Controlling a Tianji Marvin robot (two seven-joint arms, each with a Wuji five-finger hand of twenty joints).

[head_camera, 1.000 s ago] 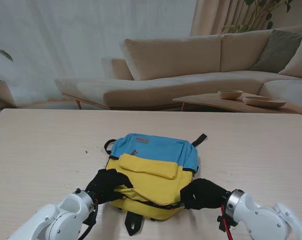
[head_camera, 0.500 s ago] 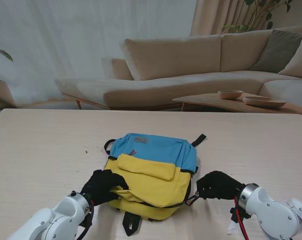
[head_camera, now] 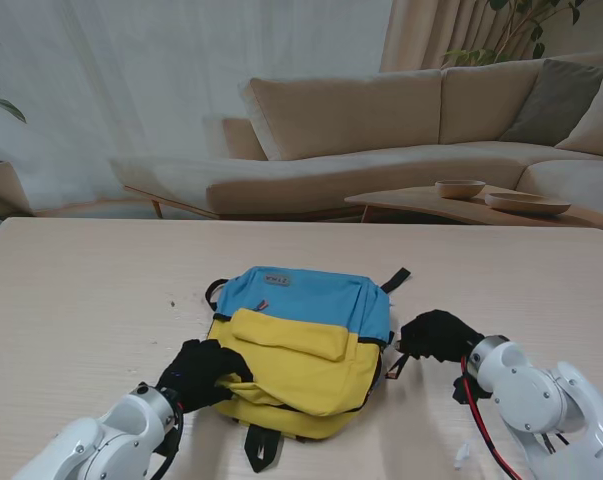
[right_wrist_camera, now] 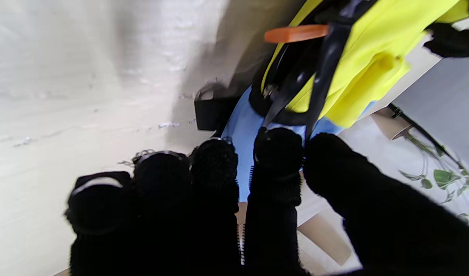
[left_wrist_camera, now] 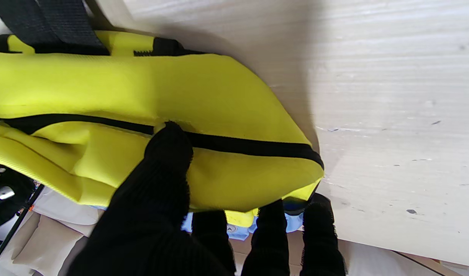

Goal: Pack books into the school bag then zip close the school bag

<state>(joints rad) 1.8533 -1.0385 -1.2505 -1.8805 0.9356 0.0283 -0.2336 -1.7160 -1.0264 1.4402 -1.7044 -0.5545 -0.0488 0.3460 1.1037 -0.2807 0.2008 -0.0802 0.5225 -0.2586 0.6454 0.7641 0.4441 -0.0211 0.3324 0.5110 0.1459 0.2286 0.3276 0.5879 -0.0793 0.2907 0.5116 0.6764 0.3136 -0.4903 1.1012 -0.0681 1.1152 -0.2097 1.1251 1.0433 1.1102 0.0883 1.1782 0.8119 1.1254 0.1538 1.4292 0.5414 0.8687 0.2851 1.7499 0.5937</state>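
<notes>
Right hand has slid up the school bag's right side, farther from me, fingers pinching the zipper pull. Left hand clamps the bag's near-left corner on the bench.

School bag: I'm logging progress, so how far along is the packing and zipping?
Packed, it seems, but still being zipped: no books lie on the table, so they are probably inside the school bag. In hand: the left hand pins the bag's yellow corner, thumb by the closed black zip, while the right hand pinches a black strap or zip pull on the other side. Left: whether that end is fully zipped cannot be seen.
</notes>
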